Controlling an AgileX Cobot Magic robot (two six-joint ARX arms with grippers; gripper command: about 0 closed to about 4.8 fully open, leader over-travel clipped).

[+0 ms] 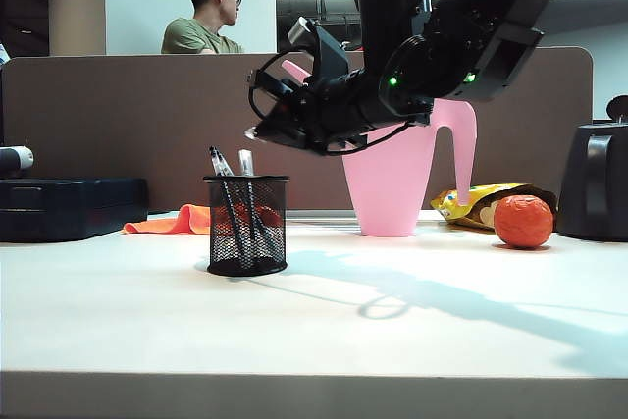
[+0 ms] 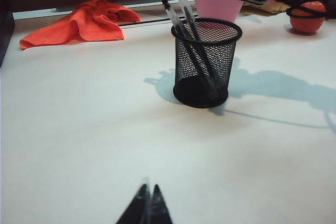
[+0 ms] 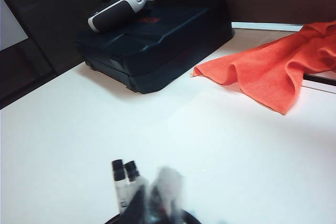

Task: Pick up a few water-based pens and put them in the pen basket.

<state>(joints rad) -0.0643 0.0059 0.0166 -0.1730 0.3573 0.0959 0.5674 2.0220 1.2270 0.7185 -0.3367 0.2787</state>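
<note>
The pen basket point(image 1: 245, 228), a black mesh cup, stands left of the table's middle, and three water-based pens point(image 1: 232, 205) lean inside it. My right gripper point(image 1: 253, 132) reaches across from the upper right and hangs just above the pens' tops, apart from them. In the right wrist view its blurred fingertips point(image 3: 143, 203) are together with nothing between them, beside a blurred pen top point(image 3: 169, 181) and two dark pen ends point(image 3: 125, 172). My left gripper point(image 2: 148, 200) is shut and empty, low over the bare table, well short of the basket point(image 2: 206, 72) and its pens point(image 2: 184, 17).
A tall pink watering can point(image 1: 402, 188) stands behind the basket, with a snack bag point(image 1: 469, 203), an orange ball point(image 1: 522, 221) and a dark jug point(image 1: 594, 183) to its right. An orange cloth point(image 1: 172, 222) and a black case point(image 1: 69, 206) lie at the back left.
</note>
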